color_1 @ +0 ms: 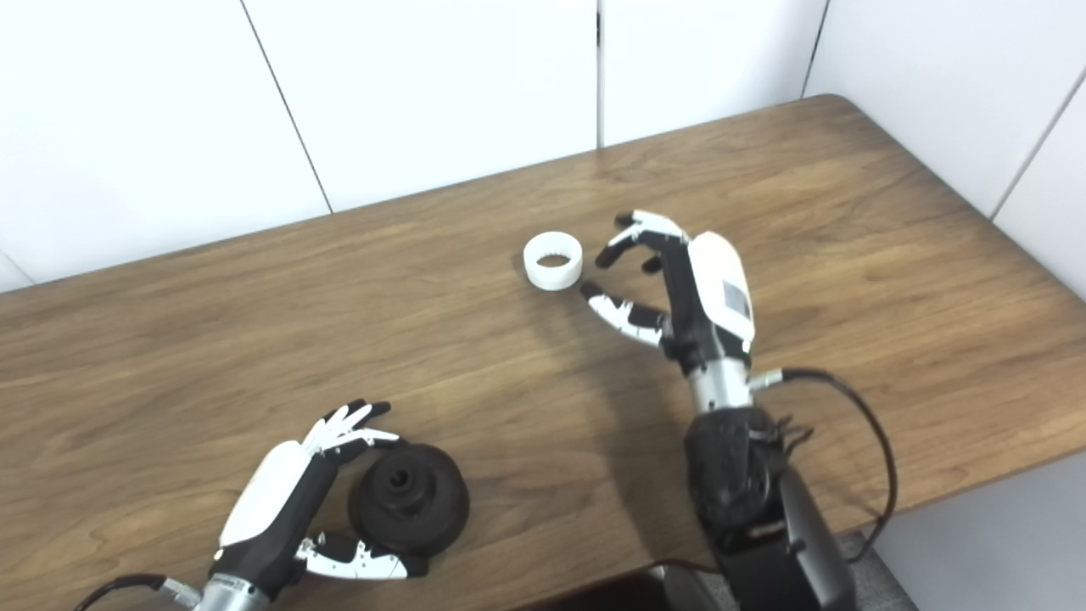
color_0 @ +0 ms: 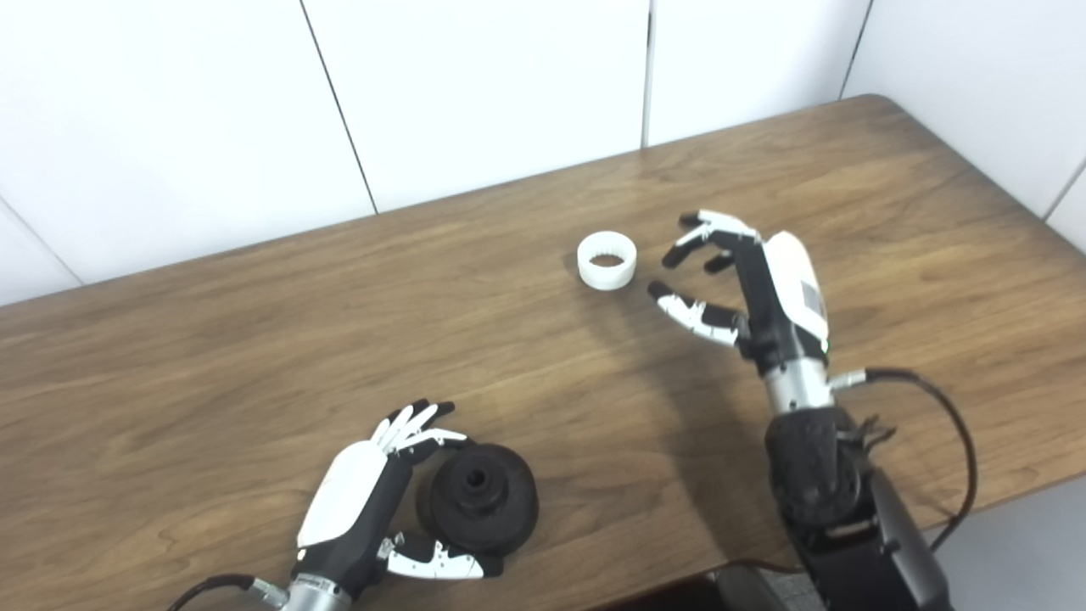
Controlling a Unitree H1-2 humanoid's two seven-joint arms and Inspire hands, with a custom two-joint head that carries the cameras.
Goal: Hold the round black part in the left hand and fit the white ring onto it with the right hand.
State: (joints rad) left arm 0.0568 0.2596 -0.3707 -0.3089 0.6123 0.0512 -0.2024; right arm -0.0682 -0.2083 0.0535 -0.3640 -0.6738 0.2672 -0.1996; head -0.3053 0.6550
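The round black part (color_0: 482, 499) rests on the wooden table (color_0: 254, 339) near its front edge. My left hand (color_0: 373, 501) cups it from the left, fingers curled over its far side and thumb under its near side, not closed tight. The white ring (color_0: 607, 260) lies flat on the table farther back, at the centre. My right hand (color_0: 747, 284) is open just to the right of the ring, fingers and thumb spread toward it with a small gap between them and the ring.
White wall panels (color_0: 475, 85) stand behind the table's far edge. A black cable (color_0: 950, 424) loops from my right wrist over the table's front right part. The table's front edge runs close below both arms.
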